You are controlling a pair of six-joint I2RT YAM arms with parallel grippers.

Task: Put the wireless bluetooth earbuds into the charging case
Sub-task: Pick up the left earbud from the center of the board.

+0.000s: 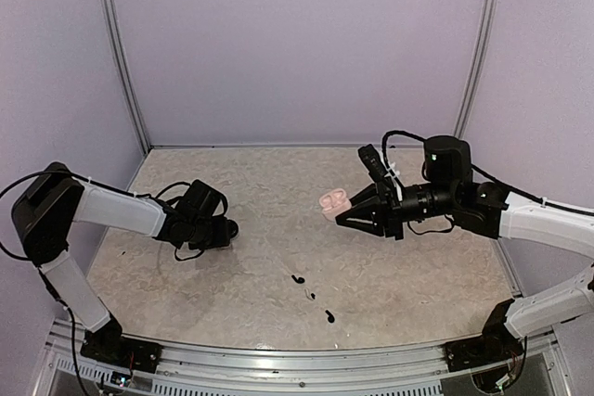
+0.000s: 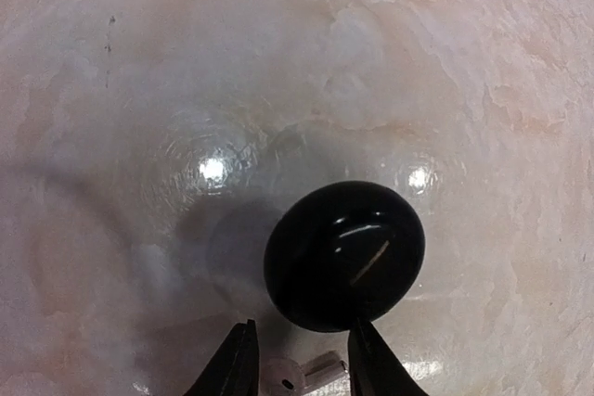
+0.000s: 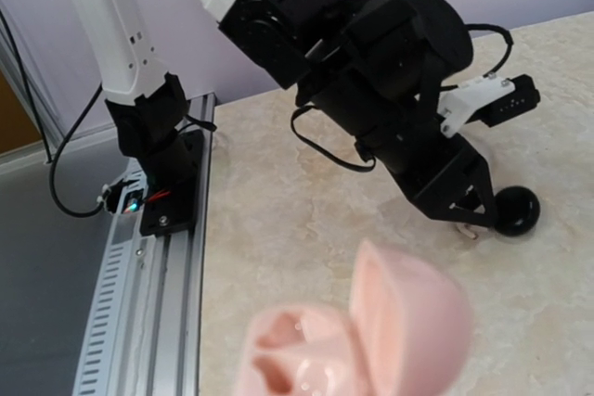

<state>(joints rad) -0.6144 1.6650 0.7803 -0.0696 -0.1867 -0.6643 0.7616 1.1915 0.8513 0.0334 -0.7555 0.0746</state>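
Right wrist: right gripper [image 1: 342, 210] clasps open pink case [image 3: 371, 331]; glossy black charging case [image 3: 516, 211] beyond.

Pale lilac walls [image 1: 297, 44] closed in the cell at nine, twelve and three o'clock, with slim metal posts [image 1: 122, 62] at eleven and one. A glossy beige marbled tabletop [image 1: 278, 229] showed two glare spots [image 2: 213, 169], and a ribbed aluminium rail [image 1: 306, 365] ran along six o'clock.

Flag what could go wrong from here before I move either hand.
The black case looks closed and sits right at the tips of the left hand; a nudge could slide it off. Small dark buds lie loose near the front, away from both hands, easy to flick. The right hand seems to hold an open pink case, risking a mix-up.
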